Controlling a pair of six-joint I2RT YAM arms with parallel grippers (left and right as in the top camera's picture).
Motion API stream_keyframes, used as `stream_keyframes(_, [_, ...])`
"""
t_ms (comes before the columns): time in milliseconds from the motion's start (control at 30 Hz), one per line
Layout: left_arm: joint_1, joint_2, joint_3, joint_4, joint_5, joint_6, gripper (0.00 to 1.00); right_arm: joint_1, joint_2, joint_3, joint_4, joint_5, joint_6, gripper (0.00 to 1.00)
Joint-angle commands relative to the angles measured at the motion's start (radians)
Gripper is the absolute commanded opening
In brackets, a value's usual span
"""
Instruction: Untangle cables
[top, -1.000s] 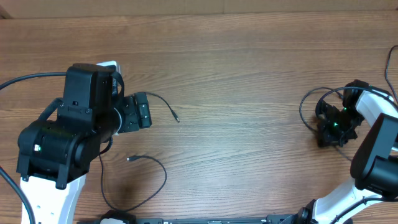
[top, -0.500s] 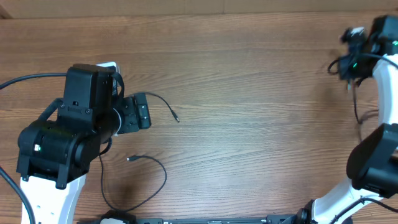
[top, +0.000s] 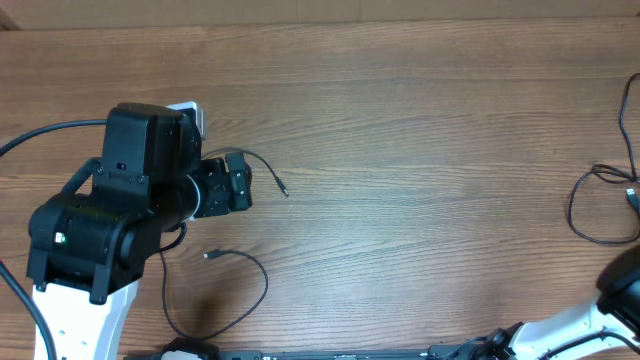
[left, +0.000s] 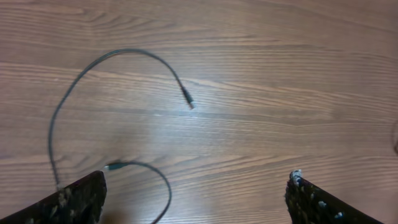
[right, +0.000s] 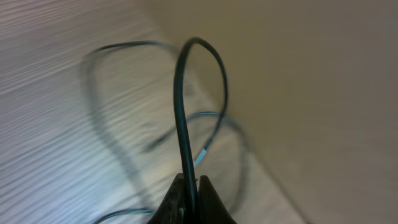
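Two thin black cables lie by my left arm. One cable (top: 262, 163) arcs from my left gripper (top: 238, 185) to a plug tip at the right; it also shows in the left wrist view (left: 124, 51). A second cable (top: 262, 280) curls nearer the front, also in the left wrist view (left: 166, 186). My left gripper (left: 196, 186) is open and empty above them. A third cable (top: 590, 215) loops at the table's right edge. My right gripper (right: 191, 185) is shut on this cable (right: 181, 93), which loops above the jaws. The right gripper is out of the overhead view.
The left arm's thick black wire (top: 50, 128) trails off the left edge. Part of the right arm (top: 620, 285) sits at the front right corner. A beige wall or board (right: 311, 74) borders the table beside the right gripper.
My right arm has swung from the right side of the table to the far right corner and then out of the overhead view, carrying its cable. My left gripper has shifted slightly right.
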Motion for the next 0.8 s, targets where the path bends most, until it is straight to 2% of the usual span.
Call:
stream_keyframes(0, [0.002,-0.011,0.008,0.018,0.056,0.002,0.91,-0.055,-0.021,0.014,0.044,-0.038,0.019,0.04])
stream_keyframes(133, [0.002,-0.011,0.008,0.026,0.057,-0.045,0.91,-0.122,-0.021,0.014,0.093,-0.089,0.023,0.04])
stream_keyframes(167, [0.002,-0.011,0.008,0.026,0.066,-0.045,0.91,-0.137,-0.021,0.014,0.109,-0.087,0.043,0.18])
stream_keyframes(200, [0.002,-0.011,0.008,0.026,0.078,-0.045,0.91,-0.146,-0.021,0.014,0.121,-0.087,0.073,0.69])
stream_keyframes(233, [0.002,-0.011,0.008,0.026,0.083,-0.045,0.91,-0.154,-0.021,0.014,0.133,-0.089,0.107,1.00])
stream_keyframes(333, [0.002,-0.011,0.008,0.026,0.083,-0.046,0.91,-0.161,-0.021,0.014,0.141,-0.159,0.154,1.00])
stream_keyframes(433, [0.002,-0.011,0.008,0.026,0.083,-0.045,0.91,-0.155,-0.031,0.015,0.123,-0.372,0.155,1.00])
stream_keyframes(533, [0.002,-0.011,0.008,0.026,0.082,-0.042,0.91,-0.138,-0.052,0.015,0.117,-0.628,0.240,1.00])
stream_keyframes(633, [0.002,-0.013,0.008,0.031,0.081,-0.018,0.91,-0.110,-0.078,0.015,0.127,-0.883,0.259,1.00])
stream_keyframes(767, [0.002,-0.025,0.010,0.052,0.049,0.012,0.91,-0.029,-0.117,0.015,0.065,-0.911,0.258,1.00])
